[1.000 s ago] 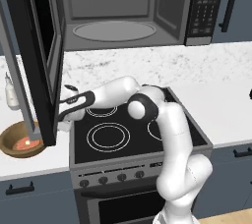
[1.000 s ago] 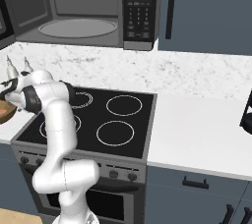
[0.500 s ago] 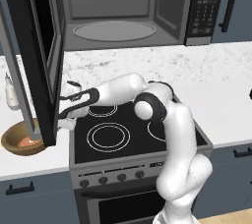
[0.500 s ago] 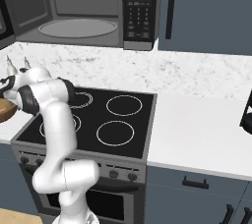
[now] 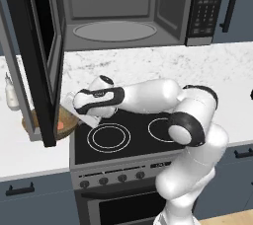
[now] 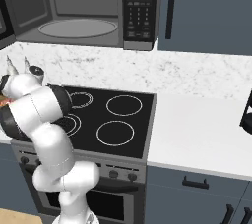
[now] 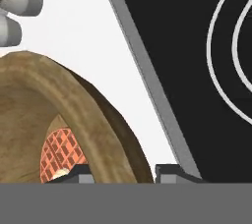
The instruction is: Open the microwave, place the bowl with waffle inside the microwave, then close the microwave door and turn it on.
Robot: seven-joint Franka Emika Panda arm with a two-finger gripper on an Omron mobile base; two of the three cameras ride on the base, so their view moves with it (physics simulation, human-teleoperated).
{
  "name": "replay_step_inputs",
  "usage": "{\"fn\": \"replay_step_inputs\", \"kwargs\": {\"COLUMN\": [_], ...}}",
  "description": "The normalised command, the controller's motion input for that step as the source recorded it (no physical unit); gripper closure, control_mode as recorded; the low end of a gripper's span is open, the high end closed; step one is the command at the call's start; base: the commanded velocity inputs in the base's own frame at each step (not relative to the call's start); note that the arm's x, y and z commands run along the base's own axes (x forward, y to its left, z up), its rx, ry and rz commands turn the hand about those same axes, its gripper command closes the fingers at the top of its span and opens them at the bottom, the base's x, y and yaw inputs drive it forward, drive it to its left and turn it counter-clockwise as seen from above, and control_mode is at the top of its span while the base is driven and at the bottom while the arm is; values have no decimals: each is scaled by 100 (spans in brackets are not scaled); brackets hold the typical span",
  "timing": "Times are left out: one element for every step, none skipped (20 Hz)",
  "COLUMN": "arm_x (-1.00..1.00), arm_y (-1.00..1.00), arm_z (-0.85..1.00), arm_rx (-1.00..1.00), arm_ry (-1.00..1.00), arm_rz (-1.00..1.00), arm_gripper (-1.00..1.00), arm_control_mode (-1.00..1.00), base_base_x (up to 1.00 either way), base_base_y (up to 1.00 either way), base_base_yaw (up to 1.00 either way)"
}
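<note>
Even, shadowless, sharp rendered light

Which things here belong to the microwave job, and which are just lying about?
Part of the job:
- microwave, standing open
- microwave door, swung out to the left
- bowl, held above the counter left of the stove
- waffle inside the bowl
- gripper, its fingertips either side of the bowl's rim

Just lying about:
- stove
- small bottle on the counter at far left

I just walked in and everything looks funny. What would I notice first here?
The big microwave hangs wide open over the stove, with its door swung out to the left. The white arm reaches left across the stove, and its hand straddles the rim of a wooden bowl with an orange waffle inside.
</note>
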Motion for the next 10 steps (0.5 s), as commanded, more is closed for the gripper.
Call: {"fn": "replay_step_inputs", "kwargs": {"arm_x": [-46, -46, -49, -47, -49, -43, -39, -43, -47, -48], "arm_y": [-98, -94, -91, -89, -85, -83, -82, -86, -85, -86], "arm_z": [59, 64, 70, 99, 100, 100, 100, 100, 100, 91], "arm_rx": [5, 3, 1, 0, 0, -2, -3, -4, -6, -9], "arm_ry": [0, 0, 0, 0, 0, 0, 0, 0, 0, 0], "arm_rz": [-38, -38, -38, -35, -33, -32, -31, -31, -32, -34], "arm_gripper": [100, 100, 100, 100, 100, 100, 100, 100, 100, 100], "arm_control_mode": [-100, -100, -100, -100, -100, -100, -100, -100, -100, -100], "base_base_x": [0, 0, 0, 0, 0, 0, 0, 0, 0, 0], "base_base_y": [0, 0, 0, 0, 0, 0, 0, 0, 0, 0], "base_base_yaw": [0, 0, 0, 0, 0, 0, 0, 0, 0, 0]}}
